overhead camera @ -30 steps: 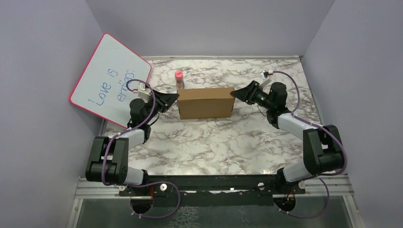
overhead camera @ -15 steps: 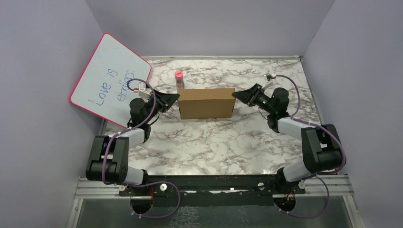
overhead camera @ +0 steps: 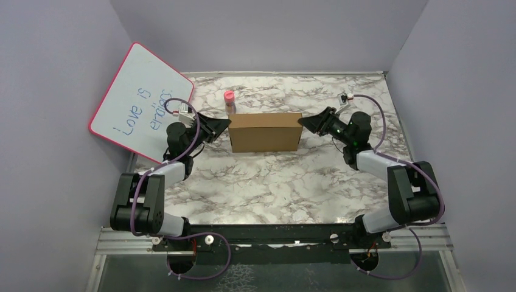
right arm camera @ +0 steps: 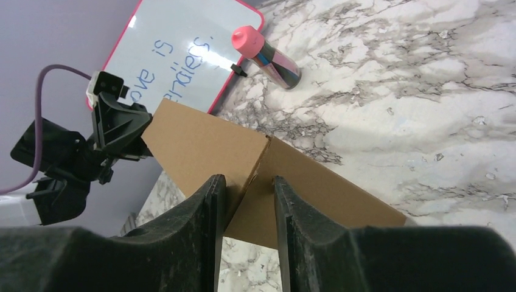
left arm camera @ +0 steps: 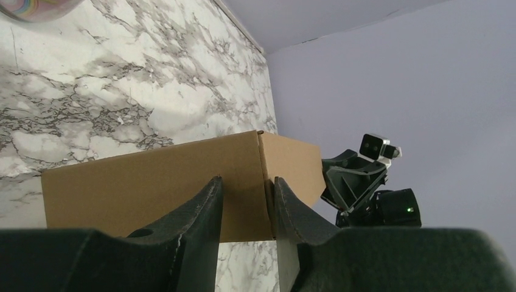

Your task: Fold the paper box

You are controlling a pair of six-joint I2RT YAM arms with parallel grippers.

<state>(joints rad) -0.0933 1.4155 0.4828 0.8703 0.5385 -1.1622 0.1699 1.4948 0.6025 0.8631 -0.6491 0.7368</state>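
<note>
Right tool (overhead camera: 302, 122) narrowed at the paper box (overhead camera: 264, 132), left tool (overhead camera: 227, 123) opposite, both a third open with a box end between their fingers; I judge folding done, only withdrawal left.

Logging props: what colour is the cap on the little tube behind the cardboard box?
Pink cap, clearest in the right wrist view.

The left arm (overhead camera: 146, 198) and right arm (overhead camera: 406, 194) share black joint housings and white link shells, a purple cable (right arm camera: 40, 91) looping along each. The black left hand (left arm camera: 246, 188) and right hand (right arm camera: 248, 182) carry tapered fingers (left arm camera: 201, 213) and a white-cased camera (left arm camera: 377, 147).
</note>
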